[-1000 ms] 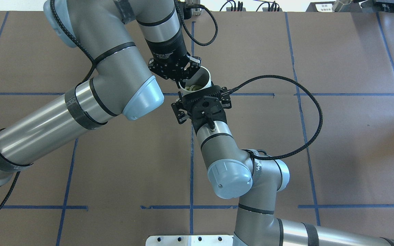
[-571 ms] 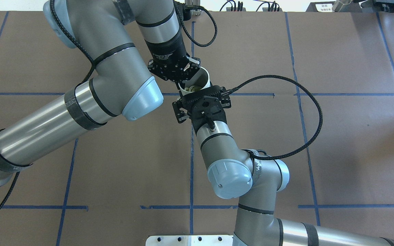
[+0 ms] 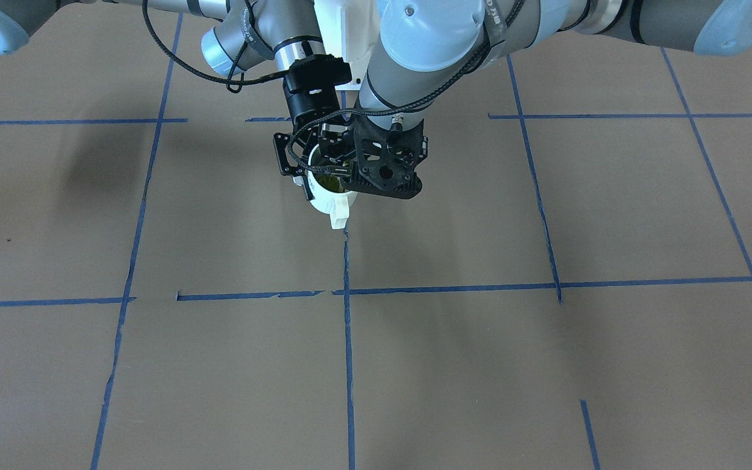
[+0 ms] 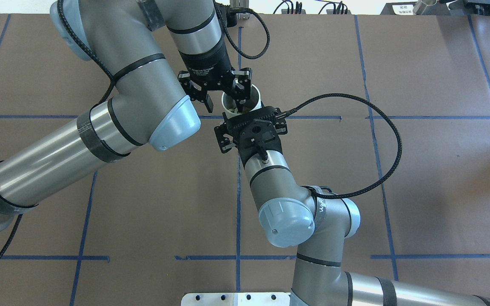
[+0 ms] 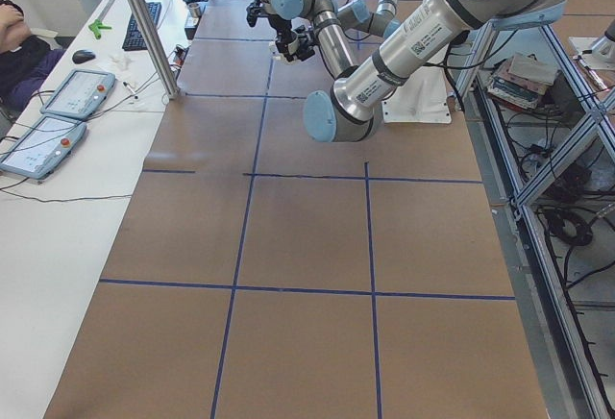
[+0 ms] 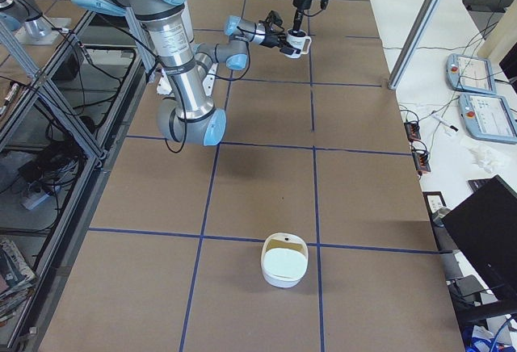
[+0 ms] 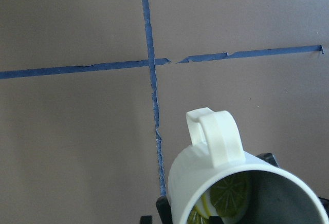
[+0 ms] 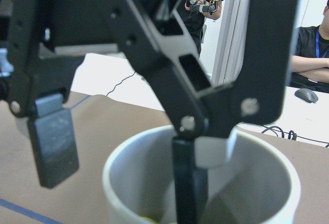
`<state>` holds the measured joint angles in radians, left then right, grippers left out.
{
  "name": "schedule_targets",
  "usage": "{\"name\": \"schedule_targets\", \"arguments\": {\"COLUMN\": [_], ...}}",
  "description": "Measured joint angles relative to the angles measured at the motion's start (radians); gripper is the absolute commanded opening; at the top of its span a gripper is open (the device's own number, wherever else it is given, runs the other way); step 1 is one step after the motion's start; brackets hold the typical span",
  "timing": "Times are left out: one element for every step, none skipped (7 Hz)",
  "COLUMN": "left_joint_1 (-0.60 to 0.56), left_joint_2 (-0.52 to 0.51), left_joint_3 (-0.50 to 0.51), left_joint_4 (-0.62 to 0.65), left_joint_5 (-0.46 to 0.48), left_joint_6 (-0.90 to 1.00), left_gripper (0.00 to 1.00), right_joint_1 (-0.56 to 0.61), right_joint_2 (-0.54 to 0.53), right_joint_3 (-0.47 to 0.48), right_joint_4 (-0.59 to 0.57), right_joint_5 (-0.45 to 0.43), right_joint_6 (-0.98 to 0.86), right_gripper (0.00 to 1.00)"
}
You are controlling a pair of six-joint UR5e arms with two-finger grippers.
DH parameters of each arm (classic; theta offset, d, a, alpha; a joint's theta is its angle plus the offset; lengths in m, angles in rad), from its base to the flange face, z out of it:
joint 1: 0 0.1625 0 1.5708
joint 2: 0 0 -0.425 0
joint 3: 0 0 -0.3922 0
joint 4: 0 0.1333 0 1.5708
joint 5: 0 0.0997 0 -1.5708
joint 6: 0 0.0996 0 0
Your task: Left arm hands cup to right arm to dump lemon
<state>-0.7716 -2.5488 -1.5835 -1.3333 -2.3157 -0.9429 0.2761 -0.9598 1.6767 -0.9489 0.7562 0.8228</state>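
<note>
The white smooth cup (image 4: 251,98) hangs upright above the table, handle toward the far side (image 3: 339,215). Lemon slices (image 7: 229,193) lie inside it. My left gripper (image 4: 223,102) points straight down over the cup and is open. One finger is inside the mouth and the other outside, as the right wrist view (image 8: 121,167) shows. My right gripper (image 4: 240,114) reaches in from the side under its black lattice mount. Black fingers (image 7: 162,208) sit on either side of the cup body, shut on it.
The brown table (image 4: 398,191) is marked with a blue tape grid. A white bowl (image 6: 284,261) stands far off near the table's right end. Operators, pendants and a keyboard are at a side desk (image 5: 67,102).
My left gripper, pinched on the cup's rim before, has opened its fingers wide. The cup sits at much the same tilt, held by the right gripper. The right arm has hardly moved.
</note>
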Motion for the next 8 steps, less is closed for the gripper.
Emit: {"name": "schedule_targets", "arguments": {"left_joint_1": [-0.012, -0.034, -0.060, -0.088, -0.119, -0.153, -0.192, -0.233], "left_joint_2": [0.000, 0.004, 0.017, 0.049, 0.097, 0.163, 0.235, 0.297], "left_joint_3": [-0.018, -0.043, -0.074, -0.104, -0.127, -0.151, -0.173, -0.185], "left_joint_4": [0.023, 0.053, 0.079, 0.092, 0.097, 0.100, 0.101, 0.102], "left_joint_5": [-0.005, -0.008, -0.012, -0.014, -0.015, -0.015, -0.013, -0.009], "left_joint_6": [0.000, 0.000, 0.000, 0.004, 0.024, 0.070, 0.124, 0.168], "left_gripper": [1.00, 1.00, 1.00, 1.00, 1.00, 1.00, 1.00, 1.00], "right_joint_1": [0.000, 0.000, 0.000, -0.001, -0.001, 0.002, 0.007, 0.015], "right_joint_2": [-0.003, -0.005, -0.008, -0.011, -0.018, -0.027, -0.038, -0.053], "right_joint_3": [0.000, 0.000, -0.001, -0.001, -0.001, 0.000, 0.002, 0.005], "right_joint_4": [0.000, -0.001, -0.001, -0.001, 0.000, 0.004, 0.007, 0.009], "right_joint_5": [0.000, 0.000, 0.000, 0.002, 0.004, 0.007, 0.012, 0.016], "right_joint_6": [0.000, 0.000, -0.001, 0.000, 0.001, 0.006, 0.011, 0.017], "right_gripper": [0.16, 0.16, 0.11, 0.09, 0.09, 0.09, 0.09, 0.06]}}
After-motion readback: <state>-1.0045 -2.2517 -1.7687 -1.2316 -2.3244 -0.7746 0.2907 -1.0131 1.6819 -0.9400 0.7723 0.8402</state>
